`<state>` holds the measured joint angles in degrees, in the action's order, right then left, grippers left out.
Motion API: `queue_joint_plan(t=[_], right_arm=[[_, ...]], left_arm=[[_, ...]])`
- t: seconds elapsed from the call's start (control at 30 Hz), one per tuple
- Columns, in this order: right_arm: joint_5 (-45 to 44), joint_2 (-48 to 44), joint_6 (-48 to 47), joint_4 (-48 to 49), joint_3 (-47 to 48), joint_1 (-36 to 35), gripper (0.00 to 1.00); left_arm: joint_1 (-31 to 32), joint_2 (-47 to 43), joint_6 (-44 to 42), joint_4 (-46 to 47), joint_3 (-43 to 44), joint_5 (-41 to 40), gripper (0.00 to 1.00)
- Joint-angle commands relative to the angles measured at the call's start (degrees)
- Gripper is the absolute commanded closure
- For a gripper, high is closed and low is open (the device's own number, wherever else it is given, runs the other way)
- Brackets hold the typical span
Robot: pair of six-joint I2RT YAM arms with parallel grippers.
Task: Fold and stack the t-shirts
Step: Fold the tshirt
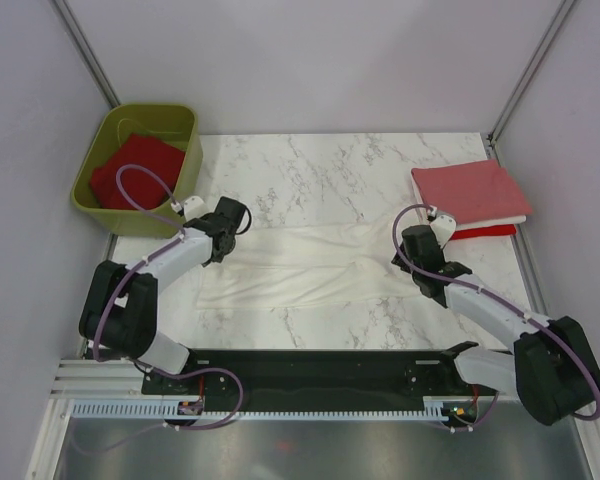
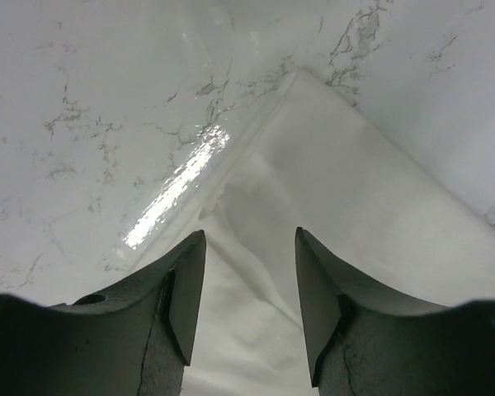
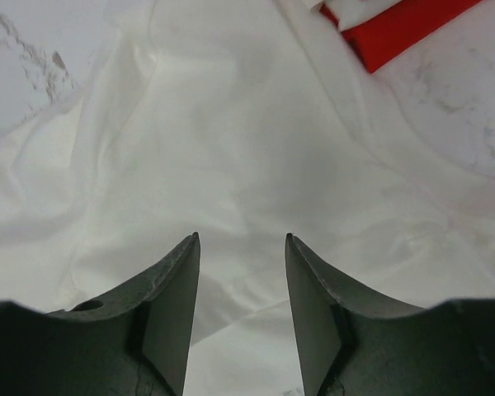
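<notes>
A white t-shirt (image 1: 310, 265) lies as a long flat band across the middle of the marble table. My left gripper (image 1: 236, 220) hovers over its left end, open, with a folded corner of the cloth (image 2: 355, 190) under and ahead of the jaws (image 2: 250, 235). My right gripper (image 1: 420, 255) stands open above the right end, and rumpled white cloth (image 3: 231, 124) fills the view under its jaws (image 3: 241, 238). Neither grips anything. At the back right is a folded stack with a salmon pink t-shirt (image 1: 470, 188) on top and a red one (image 1: 485, 232) at the bottom. The red edge (image 3: 396, 33) shows beyond the white cloth.
An olive-green tub (image 1: 188, 150) stands at the back left corner with a red t-shirt (image 1: 135, 170) bunched inside. Grey walls close in the table on three sides. Both arm bases sit on the black rail (image 1: 310, 370) at the near edge.
</notes>
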<state>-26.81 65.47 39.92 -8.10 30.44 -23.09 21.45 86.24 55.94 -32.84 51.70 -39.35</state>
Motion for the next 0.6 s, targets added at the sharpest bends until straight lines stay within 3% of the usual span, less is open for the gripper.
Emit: queue_joint_plan(t=[0.0, 0.37, 0.5, 0.57], right_arm=[[8.16, 4.13, -2.04, 4.14, 1.73, -0.2, 0.47], [9.41, 4.31, -1.78, 5.64, 0.85, -0.37, 0.45], [8.97, 4.75, -1.95, 5.11, 1.12, -0.29, 0.45], [8.62, 5.01, -1.95, 4.85, 1.38, -0.37, 0.45]], left_arm=[[-0.88, 1.82, -0.22, 1.2, 3.22, -0.55, 0.45], [-5.28, 6.66, -1.98, 1.73, 4.28, 4.64, 0.5], [-5.28, 5.44, -2.07, 1.64, 3.15, 5.95, 0.7], [-5.46, 3.95, -1.1, 1.9, 0.96, 6.13, 0.85]])
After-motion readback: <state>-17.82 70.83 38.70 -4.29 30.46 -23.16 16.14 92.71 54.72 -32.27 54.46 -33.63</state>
